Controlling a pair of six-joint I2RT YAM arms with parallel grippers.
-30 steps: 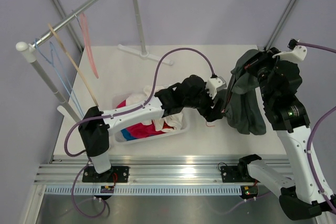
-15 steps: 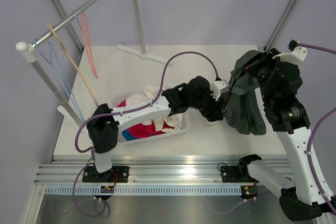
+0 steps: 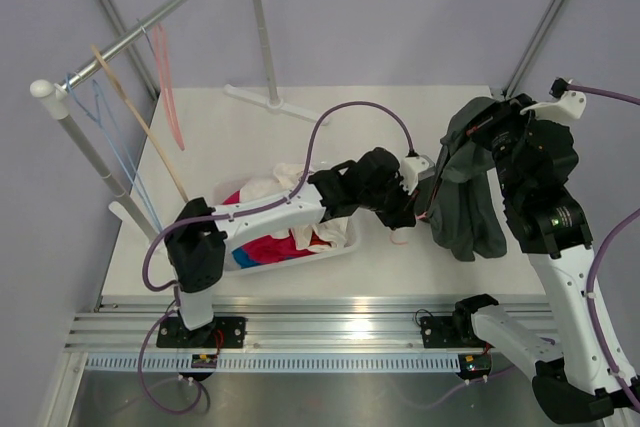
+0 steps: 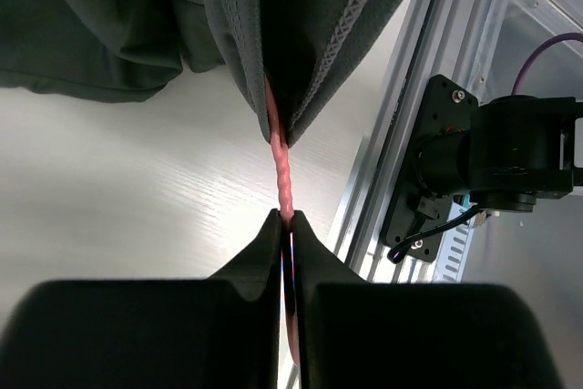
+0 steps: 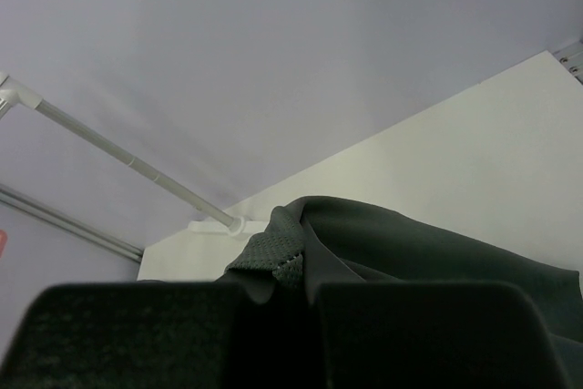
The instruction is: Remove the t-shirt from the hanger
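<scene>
One wrist view reveals left pincer clamping hanger; right pincer grips t-shirt.

Plain charcoal-grey t-shirt, salmon-pink hanger, white table, lilac walls

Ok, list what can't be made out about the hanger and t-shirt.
- The hanger: the left wrist view shows one short stretch; the t-shirt covers it above, the left gripper below.
- Its sleeves and hem: lost in folds in the top view, cut by the frame edge in the right wrist view.

One t-shirt; one basket; one rack
</scene>
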